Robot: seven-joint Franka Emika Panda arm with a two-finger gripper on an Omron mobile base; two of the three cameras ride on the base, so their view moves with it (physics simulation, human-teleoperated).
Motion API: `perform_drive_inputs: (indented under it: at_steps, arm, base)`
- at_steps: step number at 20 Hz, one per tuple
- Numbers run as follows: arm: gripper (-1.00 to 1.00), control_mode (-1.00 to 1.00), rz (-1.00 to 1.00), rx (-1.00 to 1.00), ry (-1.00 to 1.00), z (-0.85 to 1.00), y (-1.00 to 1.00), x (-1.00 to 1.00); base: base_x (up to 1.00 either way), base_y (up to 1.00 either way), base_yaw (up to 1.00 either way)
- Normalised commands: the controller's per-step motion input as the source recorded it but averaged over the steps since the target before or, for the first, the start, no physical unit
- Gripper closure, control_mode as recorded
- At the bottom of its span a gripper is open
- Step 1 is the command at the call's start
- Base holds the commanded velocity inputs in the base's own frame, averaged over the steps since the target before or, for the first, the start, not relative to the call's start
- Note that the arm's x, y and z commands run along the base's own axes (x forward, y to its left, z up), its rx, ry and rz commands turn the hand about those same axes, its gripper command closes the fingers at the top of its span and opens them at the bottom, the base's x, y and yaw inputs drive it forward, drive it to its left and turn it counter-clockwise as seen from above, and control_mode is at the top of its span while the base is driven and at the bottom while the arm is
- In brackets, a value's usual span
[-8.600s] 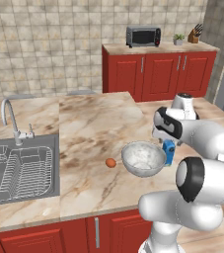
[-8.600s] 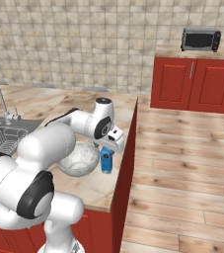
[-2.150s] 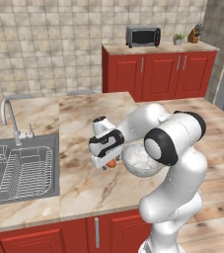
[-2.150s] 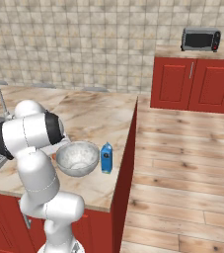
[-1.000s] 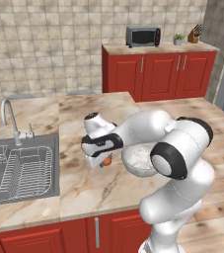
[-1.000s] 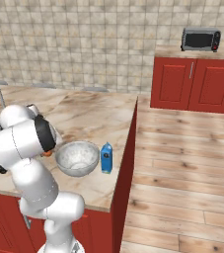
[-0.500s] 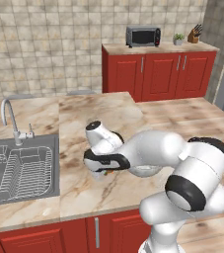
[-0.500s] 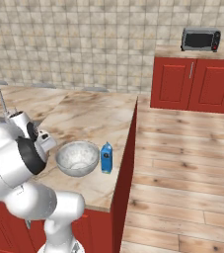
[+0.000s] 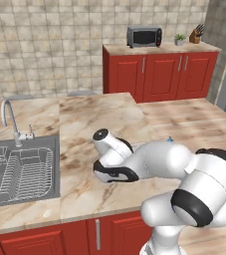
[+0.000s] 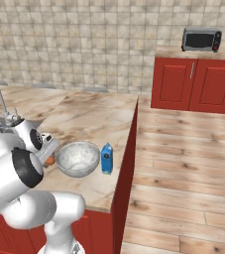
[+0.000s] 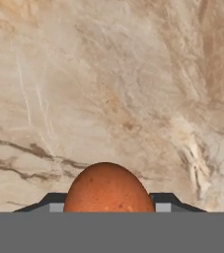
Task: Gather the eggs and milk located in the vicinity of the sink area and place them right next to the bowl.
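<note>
the gripper (image 11: 106, 210) is clamped on the egg (image 11: 107, 190); set it gently on the counter (image 11: 133, 89) beside the bowl (image 10: 78, 158).

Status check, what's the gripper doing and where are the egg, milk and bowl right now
Gripper shut on egg, low over the counter. Milk upright beside bowl, on its right. Nothing seen in the way.
</note>
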Motion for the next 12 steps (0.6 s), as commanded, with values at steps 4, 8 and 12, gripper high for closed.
perform_drive_inputs:
  at_steps: [4, 8, 12]
  arm:
    - [1.0, -1.0, 0.25, -0.09, 0.06, 0.08, 0.0, 0.25]
    - [1.0, -1.0, 0.13, -0.08, 0.04, 0.03, 0.0, 0.18]
    - [1.0, -1.0, 0.05, -0.07, 0.0, 0.0, -0.05, 0.0]
  base:
    - [0.0, 0.0, 0.0]
    - [0.0, 0.0, 0.0]
    - [0.0, 0.0, 0.0]
